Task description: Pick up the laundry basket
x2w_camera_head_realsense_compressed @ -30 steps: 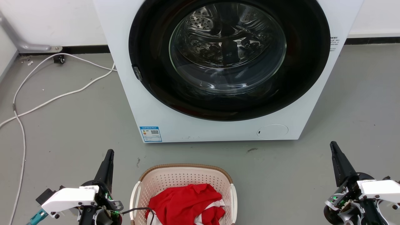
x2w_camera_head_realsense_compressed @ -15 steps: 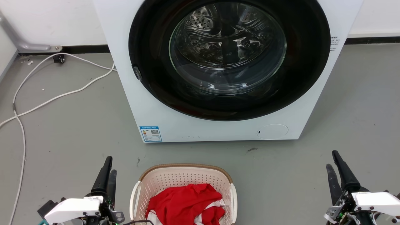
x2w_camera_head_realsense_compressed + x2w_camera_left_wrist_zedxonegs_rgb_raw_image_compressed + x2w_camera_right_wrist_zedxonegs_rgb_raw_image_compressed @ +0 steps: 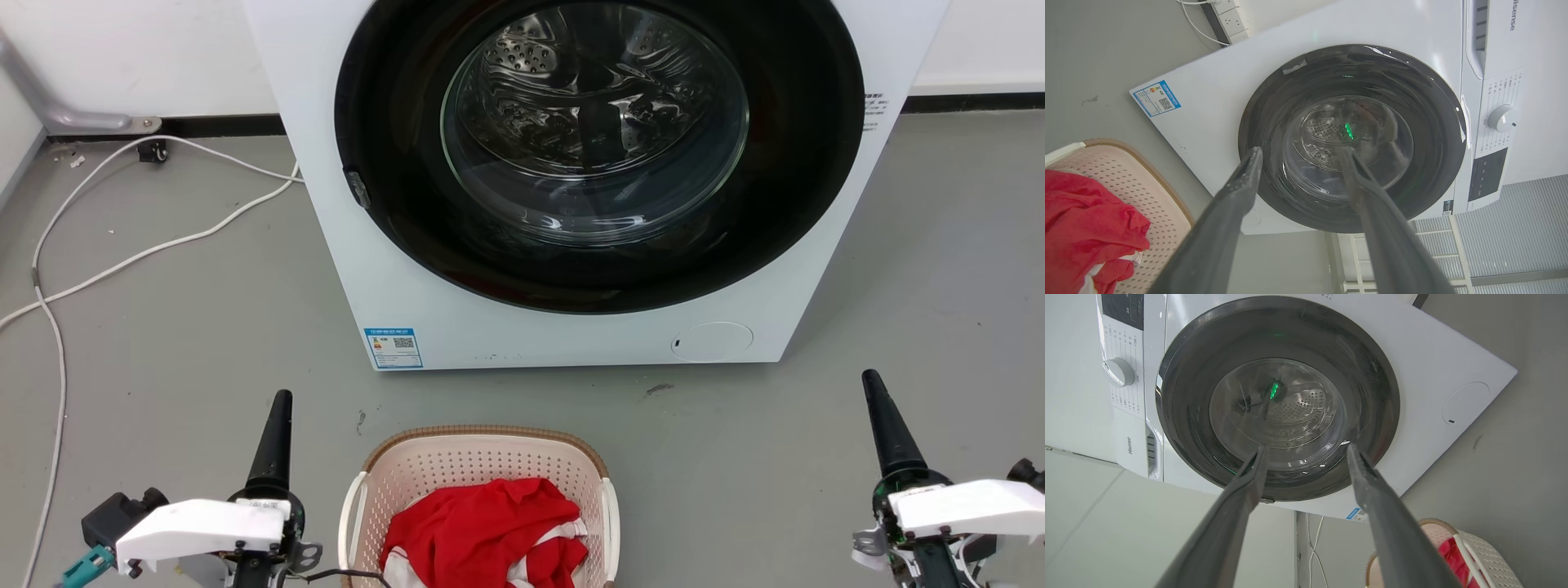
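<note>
The laundry basket [image 3: 486,431] stands on the grey floor at the bottom centre of the head view, cream-pink and perforated with a brown rim and white side handles. A red and white cloth [image 3: 490,531] lies inside it. My left gripper [image 3: 280,400] hovers just left of the basket and my right gripper [image 3: 870,377] far to its right, both pointing at the washing machine. The left wrist view shows the left gripper [image 3: 1301,151] open and empty, with the basket [image 3: 1147,179] at lower left. In the right wrist view the right gripper [image 3: 1306,448] is open and empty, and the basket [image 3: 1490,555] sits at lower right.
A white washing machine [image 3: 343,245] with a closed round glass door [image 3: 596,122] stands close behind the basket. White cables [image 3: 122,261] trail over the floor at the left. Bare floor lies between the basket and the right gripper.
Half a second ago each gripper showed two fingers. Now both have turned so that one finger hides the other. The basket has not moved.
</note>
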Controlling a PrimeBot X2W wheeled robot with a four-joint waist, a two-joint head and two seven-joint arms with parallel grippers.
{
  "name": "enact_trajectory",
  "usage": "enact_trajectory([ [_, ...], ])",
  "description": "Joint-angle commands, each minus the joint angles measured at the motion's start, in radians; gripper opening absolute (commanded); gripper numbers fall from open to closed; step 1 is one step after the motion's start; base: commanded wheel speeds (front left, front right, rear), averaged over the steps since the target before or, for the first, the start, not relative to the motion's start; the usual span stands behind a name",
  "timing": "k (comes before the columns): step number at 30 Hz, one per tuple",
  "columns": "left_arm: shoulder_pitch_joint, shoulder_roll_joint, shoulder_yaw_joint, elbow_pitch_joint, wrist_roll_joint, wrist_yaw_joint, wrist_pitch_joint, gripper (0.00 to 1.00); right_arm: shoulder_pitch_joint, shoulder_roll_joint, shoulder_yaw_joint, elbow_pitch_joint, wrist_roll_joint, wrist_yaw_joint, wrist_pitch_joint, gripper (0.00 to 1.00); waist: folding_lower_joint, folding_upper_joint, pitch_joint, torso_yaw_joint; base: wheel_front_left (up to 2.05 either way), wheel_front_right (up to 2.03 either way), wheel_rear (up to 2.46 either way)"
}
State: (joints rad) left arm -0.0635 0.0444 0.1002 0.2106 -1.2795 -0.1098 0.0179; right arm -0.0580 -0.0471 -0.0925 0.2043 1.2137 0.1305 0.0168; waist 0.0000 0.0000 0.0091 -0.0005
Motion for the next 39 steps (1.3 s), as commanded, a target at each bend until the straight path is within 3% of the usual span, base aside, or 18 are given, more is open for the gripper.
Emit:
enact_trajectory([
  [1,-0.018,0.004,-0.004,-0.025,0.037,0.005,-0.01,1.0,-0.008,-0.003,0.005,-0.027,-0.048,0.0,-0.009,1.0,0.0,0.0,0.0,0.0,0.0,0.0,0.0],
  [11,-0.009,0.004,-0.033,-0.052,0.22,0.031,-0.05,1.0,0.008,-0.004,0.03,-0.046,-0.29,0.0,-0.049,1.0,0.0,0.0,0.001,0.001,0.0,0.0,0.0],
  [39,0.02,0.006,-0.052,-0.11,0.592,0.039,-0.142,1.0,0.04,-0.004,0.059,-0.11,-0.679,0.0,-0.141,1.0,0.0,0.0,0.008,0.0,0.0,0.0,0.0],
])
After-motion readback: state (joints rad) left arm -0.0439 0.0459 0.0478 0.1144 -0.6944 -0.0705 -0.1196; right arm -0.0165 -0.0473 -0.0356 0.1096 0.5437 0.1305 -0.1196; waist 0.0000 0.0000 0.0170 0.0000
